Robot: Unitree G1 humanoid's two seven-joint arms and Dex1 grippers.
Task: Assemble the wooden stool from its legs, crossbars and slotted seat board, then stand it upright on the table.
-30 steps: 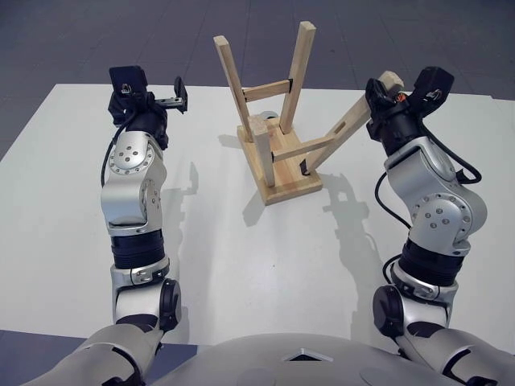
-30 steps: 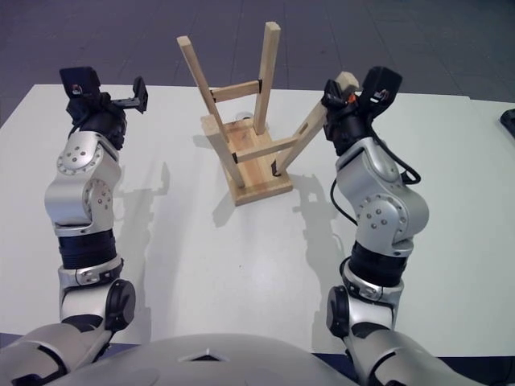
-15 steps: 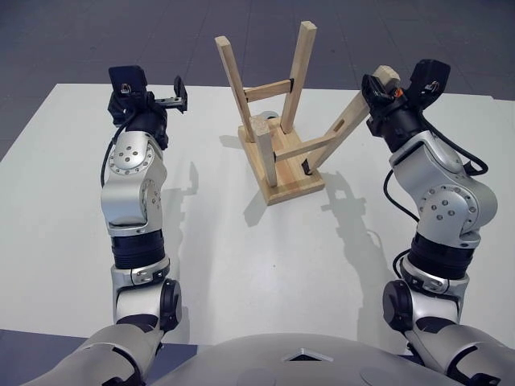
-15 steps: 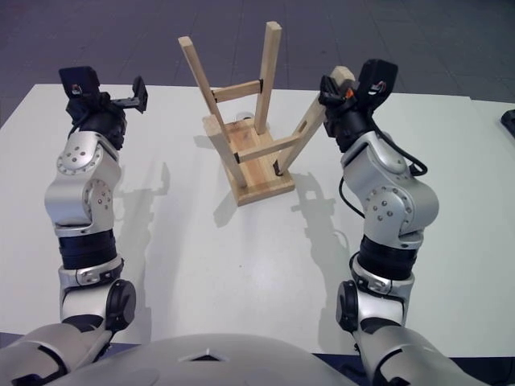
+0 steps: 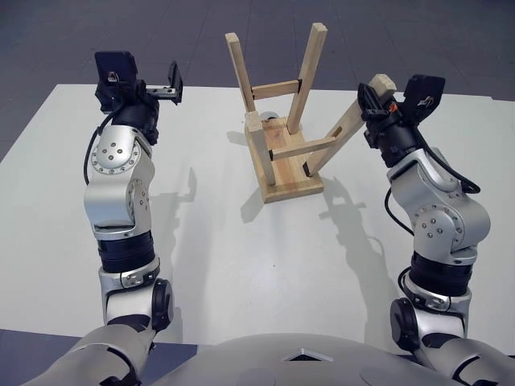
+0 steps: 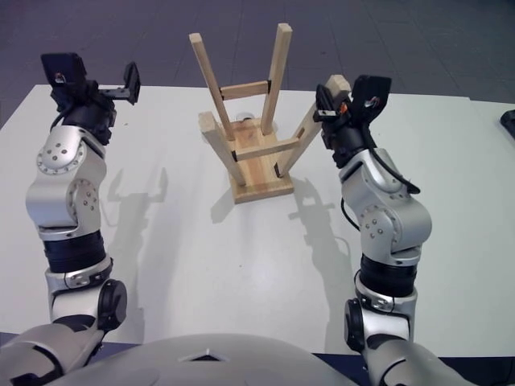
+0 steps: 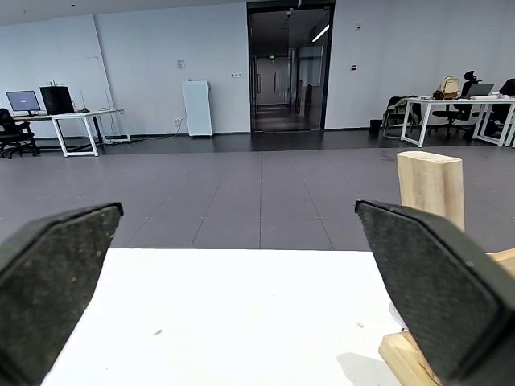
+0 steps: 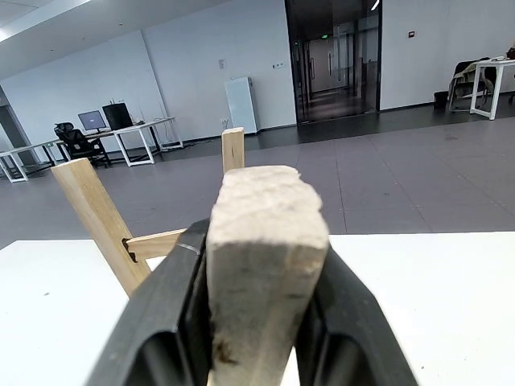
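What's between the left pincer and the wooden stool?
Nothing but bare white table lies between the left pincer and the stool, as the left eye view shows.

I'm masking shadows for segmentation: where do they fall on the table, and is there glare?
Left eye view: the stool throws soft shadows on the table on both sides of its seat board; no glare. Right wrist view: the leg in the right pincer is bright on its top end and shaded on the side facing the camera.

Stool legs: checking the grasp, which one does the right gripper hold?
The leg slanting outward to the robot's right. The right gripper is shut on its upper end.
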